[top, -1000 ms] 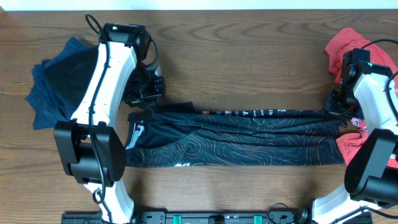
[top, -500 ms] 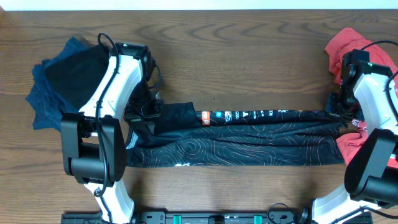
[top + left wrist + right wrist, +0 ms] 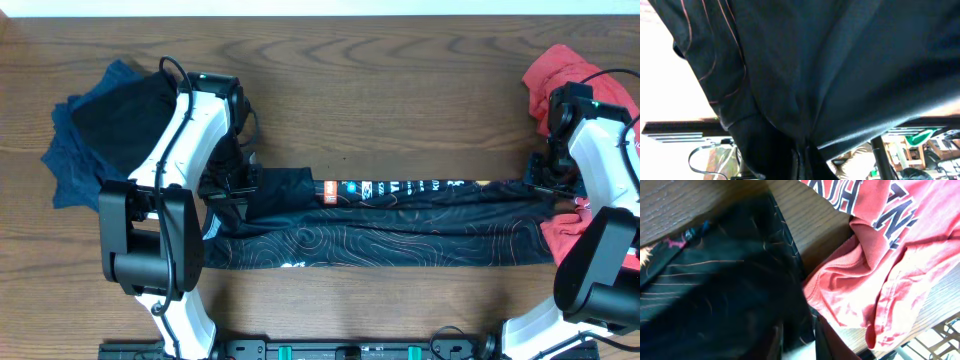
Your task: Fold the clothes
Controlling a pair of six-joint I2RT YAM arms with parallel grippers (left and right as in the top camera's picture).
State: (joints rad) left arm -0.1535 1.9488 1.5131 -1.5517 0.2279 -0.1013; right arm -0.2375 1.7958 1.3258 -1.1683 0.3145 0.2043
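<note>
The jersey (image 3: 380,228) now stretches straighter across the worktop (image 3: 400,90). The left hand (image 3: 243,186) grips it; the right hand's (image 3: 538,184) state is unclear.

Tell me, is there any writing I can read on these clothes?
On the black jersey: a row of white lettering beside an orange patch, too small to read.
On the red shirt: dark block letters, cut off by folds; no whole word reads.
</note>
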